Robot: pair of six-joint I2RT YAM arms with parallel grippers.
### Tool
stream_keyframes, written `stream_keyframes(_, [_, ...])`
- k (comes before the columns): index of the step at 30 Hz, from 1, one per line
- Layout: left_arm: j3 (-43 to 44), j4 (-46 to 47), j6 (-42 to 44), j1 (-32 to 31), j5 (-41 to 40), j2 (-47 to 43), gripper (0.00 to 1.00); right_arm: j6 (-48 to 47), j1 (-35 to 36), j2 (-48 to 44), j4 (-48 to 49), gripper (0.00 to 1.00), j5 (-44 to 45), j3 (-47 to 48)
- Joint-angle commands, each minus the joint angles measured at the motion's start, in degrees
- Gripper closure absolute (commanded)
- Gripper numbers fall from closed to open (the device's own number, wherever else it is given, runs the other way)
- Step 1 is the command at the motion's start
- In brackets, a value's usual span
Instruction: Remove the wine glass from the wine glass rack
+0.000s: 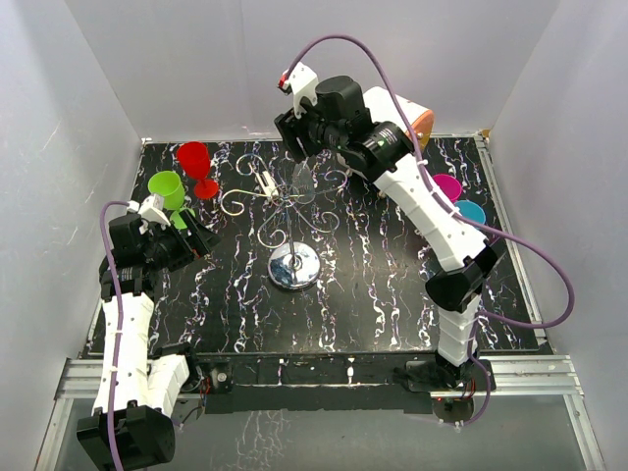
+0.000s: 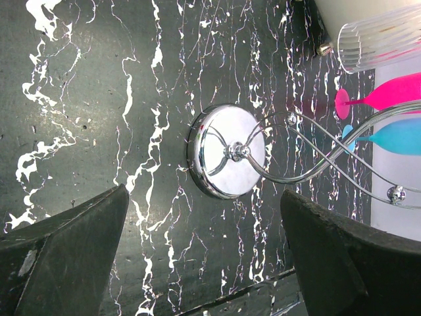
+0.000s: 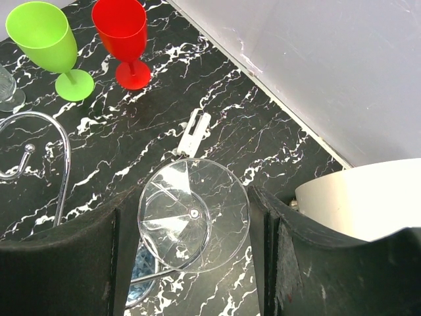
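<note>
The wine glass rack, silver wire with scroll arms and a shiny round base, stands mid-table; its base also shows in the left wrist view. A clear wine glass hangs at the rack's far side. In the right wrist view its round foot lies between my right gripper's fingers, with both fingers against it. My right gripper is closed on it. My left gripper is wide open and empty, left of the rack.
Red cup and green cup stand at the back left. Pink cup and teal cup stand at the right. A white drum with an orange face sits at the back right. A white clip lies near the rack.
</note>
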Motion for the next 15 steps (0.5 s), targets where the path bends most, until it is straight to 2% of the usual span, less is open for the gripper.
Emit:
stream_keyframes(1, [-0.36,0.22,0.49,-0.22,1.08,-0.12,0.01,1.16,0.0,-4.51,1.6,0.49,0.72,-0.65])
stream_keyframes(15, [-0.34,0.13,0.5,-0.22,0.95,-0.23,0.01,3.48,0.0,-7.78,1.85,0.49,-5.73,-4.37])
